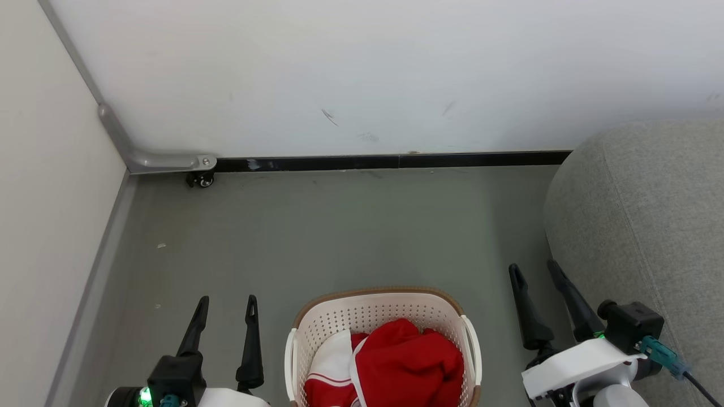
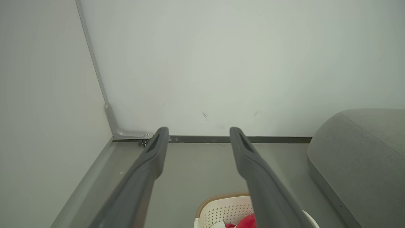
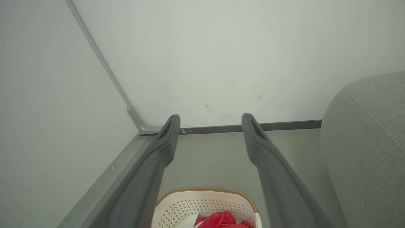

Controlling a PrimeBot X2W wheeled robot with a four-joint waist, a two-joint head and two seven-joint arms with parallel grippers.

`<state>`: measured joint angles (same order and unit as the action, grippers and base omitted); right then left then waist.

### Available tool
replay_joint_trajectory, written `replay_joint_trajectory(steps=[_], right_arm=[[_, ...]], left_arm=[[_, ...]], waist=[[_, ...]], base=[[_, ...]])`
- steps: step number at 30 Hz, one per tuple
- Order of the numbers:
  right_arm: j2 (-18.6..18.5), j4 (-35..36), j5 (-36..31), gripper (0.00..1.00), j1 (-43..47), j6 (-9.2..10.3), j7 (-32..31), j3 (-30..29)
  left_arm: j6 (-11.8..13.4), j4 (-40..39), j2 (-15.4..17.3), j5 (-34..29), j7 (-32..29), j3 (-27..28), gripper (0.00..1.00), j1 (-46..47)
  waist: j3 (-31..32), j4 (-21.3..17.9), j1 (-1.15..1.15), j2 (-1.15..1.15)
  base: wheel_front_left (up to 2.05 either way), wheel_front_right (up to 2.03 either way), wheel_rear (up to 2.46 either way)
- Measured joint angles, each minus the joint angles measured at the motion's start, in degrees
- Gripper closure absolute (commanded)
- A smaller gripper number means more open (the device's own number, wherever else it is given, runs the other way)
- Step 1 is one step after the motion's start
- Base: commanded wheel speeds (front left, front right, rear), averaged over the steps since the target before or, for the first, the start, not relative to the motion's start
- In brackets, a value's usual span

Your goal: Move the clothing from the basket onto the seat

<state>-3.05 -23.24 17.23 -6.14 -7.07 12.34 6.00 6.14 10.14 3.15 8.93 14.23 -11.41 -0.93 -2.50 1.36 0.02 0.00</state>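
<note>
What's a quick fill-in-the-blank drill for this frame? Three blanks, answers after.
1. The clothing in the basket is mostly ____ in colour.
2. The seat stands on the robot's ____ side.
3. The left gripper and the right gripper are both ____, holding nothing.
Missing words: red; right; open.

The head view's bottom edge cuts off the near part of the laundry basket (image 1: 384, 310) and the red and white clothing (image 1: 407, 362) in it; the garments cannot be counted. The grey sofa (image 1: 639, 226) runs off the right edge. In the left wrist view a finger (image 2: 269, 196) of the left pincer (image 2: 198, 134) hides part of the basket.
</note>
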Motion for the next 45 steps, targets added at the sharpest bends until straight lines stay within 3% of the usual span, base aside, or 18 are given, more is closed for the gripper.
replay_joint_trajectory(steps=[23, 45], right_arm=[[0.04, 0.64, -0.04, 0.0, -0.04, 0.0, 0.01, -1.77], [0.21, 3.97, -0.65, 0.0, -1.91, 0.0, 0.19, -5.44]], left_arm=[[-0.2, 1.51, 0.03, -0.77, 0.0, -0.51, 0.0, 1.76], [-2.77, 9.29, 0.75, -4.08, 0.0, -4.07, 0.0, 8.34]], waist=[[-2.29, -0.52, 0.0, 0.0], [-8.98, -3.13, -0.01, 0.0]], base=[[0.0, 0.0, 0.0], [0.0, 0.0, 0.0]])
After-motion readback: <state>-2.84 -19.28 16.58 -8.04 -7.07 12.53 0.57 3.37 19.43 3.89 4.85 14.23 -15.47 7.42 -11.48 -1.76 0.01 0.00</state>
